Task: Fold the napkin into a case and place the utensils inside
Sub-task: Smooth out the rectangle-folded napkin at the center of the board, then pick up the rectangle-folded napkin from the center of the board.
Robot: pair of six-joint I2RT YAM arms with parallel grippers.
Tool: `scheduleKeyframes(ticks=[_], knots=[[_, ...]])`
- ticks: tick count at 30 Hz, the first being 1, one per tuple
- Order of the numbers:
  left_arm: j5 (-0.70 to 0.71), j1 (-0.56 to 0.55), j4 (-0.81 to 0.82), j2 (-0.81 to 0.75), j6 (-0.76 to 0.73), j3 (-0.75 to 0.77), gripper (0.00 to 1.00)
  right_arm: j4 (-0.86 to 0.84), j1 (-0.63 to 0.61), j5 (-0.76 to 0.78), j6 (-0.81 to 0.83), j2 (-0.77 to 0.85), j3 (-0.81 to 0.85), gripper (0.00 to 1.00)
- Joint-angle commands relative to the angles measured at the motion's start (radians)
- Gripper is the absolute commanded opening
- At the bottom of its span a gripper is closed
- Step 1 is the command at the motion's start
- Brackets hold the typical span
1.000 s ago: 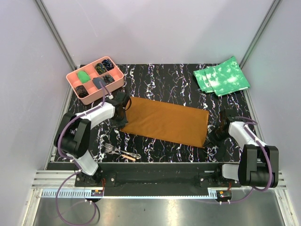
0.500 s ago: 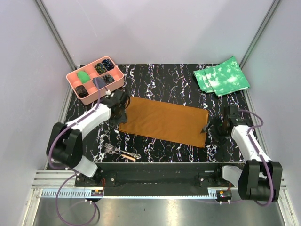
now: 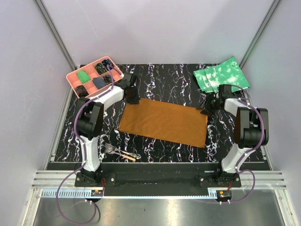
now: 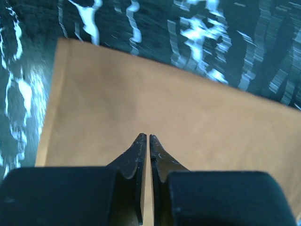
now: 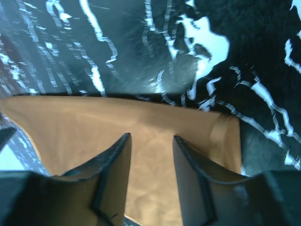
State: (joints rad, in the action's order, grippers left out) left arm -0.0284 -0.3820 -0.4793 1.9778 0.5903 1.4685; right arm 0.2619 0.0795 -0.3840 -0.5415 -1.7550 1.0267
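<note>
1. The black marbled table (image 3: 160,77) fills the floor of the overhead view; its near edge is in plain view between the arm bases.
2. The napkin (image 3: 163,122) lies flat at the table's middle as a rust-brown oblong. How many layers it has cannot be told from above. In the right wrist view its far right corner looks doubled over.
3. The green cloths (image 3: 221,77) lie in the far right corner, well apart from the napkin. The right arm crosses in front of their near edge.
4. The pink tray (image 3: 87,68) sits in the far left corner. The things in its compartments are too small to name.
5. The right gripper (image 5: 150,139) hangs over the napkin's far right corner with its jaws apart and cloth showing in the gap.
6. The left gripper (image 4: 145,137) is over the far left corner, its jaws drawn to a thin slit. Whether they pinch any cloth cannot be told.
7. The utensils (image 3: 122,153) lie on bare table near the left base, apart from the napkin. They are thin and hard to separate.
</note>
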Motion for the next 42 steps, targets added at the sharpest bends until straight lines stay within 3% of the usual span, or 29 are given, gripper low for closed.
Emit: scheduleKeyframes(ticks=[1,7,15,20,24,26,31,36,42], knots=[[-0.057,0.066,0.040,0.055,0.017,0.065,0.08,-0.053,0.016,-0.023,0.058,-0.031,0.041,0.46],[-0.035,0.106,0.008,0.147,0.019,0.092,0.08,-0.058,0.039,0.062,0.083,-0.075,0.052,0.48],[0.067,0.134,-0.047,0.173,0.036,0.092,0.14,0.016,0.057,0.120,0.178,-0.166,0.150,0.70],[0.035,0.118,-0.044,0.081,0.045,0.056,0.17,0.126,0.057,0.192,0.164,-0.066,0.197,0.80],[-0.030,0.098,-0.029,-0.043,0.060,-0.002,0.26,0.206,0.057,0.271,0.117,0.066,0.135,0.93],[-0.051,0.095,-0.022,-0.118,0.059,-0.040,0.29,0.239,0.057,0.223,0.106,0.112,0.087,0.91],[-0.085,0.078,-0.022,-0.267,0.028,-0.132,0.32,0.273,0.054,0.290,0.115,0.209,-0.033,0.88],[-0.136,0.057,0.040,-0.452,0.046,-0.344,0.31,0.318,0.002,0.322,0.111,0.195,-0.056,0.65],[-0.131,-0.024,0.044,-0.621,0.066,-0.484,0.31,0.336,-0.023,0.367,0.120,0.143,-0.045,0.52]])
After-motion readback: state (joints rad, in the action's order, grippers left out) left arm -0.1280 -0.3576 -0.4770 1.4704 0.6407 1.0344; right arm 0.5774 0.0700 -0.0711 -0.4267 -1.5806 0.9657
